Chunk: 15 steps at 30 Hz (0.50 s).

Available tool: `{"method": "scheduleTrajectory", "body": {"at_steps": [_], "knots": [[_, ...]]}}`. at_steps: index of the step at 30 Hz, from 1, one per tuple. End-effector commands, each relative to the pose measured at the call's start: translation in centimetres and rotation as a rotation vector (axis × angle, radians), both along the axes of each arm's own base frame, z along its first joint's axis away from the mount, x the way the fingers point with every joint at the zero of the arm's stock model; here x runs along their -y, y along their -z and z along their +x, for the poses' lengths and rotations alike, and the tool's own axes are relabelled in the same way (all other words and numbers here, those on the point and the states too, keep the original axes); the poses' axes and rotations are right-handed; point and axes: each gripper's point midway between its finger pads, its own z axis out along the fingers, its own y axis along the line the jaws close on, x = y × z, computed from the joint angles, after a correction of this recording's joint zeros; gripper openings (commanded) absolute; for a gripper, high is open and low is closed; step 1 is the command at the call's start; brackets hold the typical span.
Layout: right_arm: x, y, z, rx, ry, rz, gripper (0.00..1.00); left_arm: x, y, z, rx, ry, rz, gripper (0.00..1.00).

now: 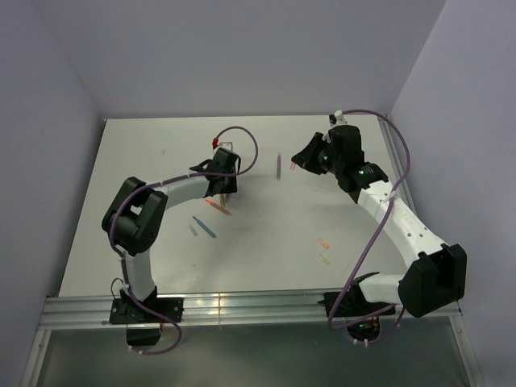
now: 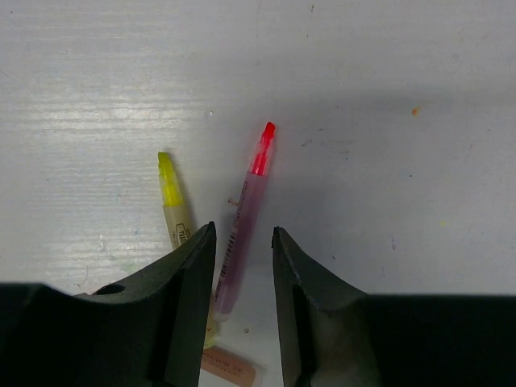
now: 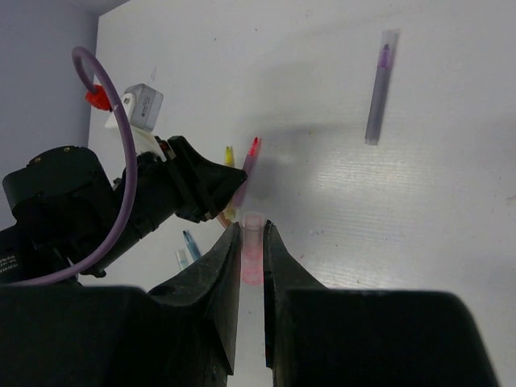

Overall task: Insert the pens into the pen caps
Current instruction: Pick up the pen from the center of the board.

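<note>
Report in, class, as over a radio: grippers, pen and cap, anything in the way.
Left gripper open, astride pink pen. Right gripper shut on pink cap. Yellow pen close beside pink pen, may crowd the grab.

A robotics lab test cell, by the look of it — a scuffed white table (image 1: 266,234) boxed in by plain pale walls (image 1: 242,56), a left arm (image 1: 141,218) and a right arm (image 1: 403,230) bolted to an aluminium rail (image 1: 258,306) at its near edge, purple cables (image 3: 129,185) looping loosely along them.
</note>
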Motion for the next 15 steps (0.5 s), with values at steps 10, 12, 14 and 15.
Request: {"method": "scheduleTrajectory", "body": {"at_steps": [10, 12, 14, 15], "knots": [[-0.4, -1.8, 0.2, 0.07, -0.018, 0.014, 0.0, 1.1, 0.5, 0.6, -0.006, 0.035, -0.011, 0.37], [-0.4, -1.8, 0.2, 0.069, -0.018, 0.013, 0.0, 1.2, 0.6, 0.4, -0.011, 0.038, -0.011, 0.36], [-0.4, -1.7, 0.2, 0.067, -0.018, 0.013, 0.0, 1.2, 0.7, 0.4, -0.012, 0.037, -0.01, 0.35], [-0.4, -1.8, 0.2, 0.069, -0.018, 0.013, 0.0, 1.2, 0.8, 0.4, -0.015, 0.038, -0.008, 0.34]]}}
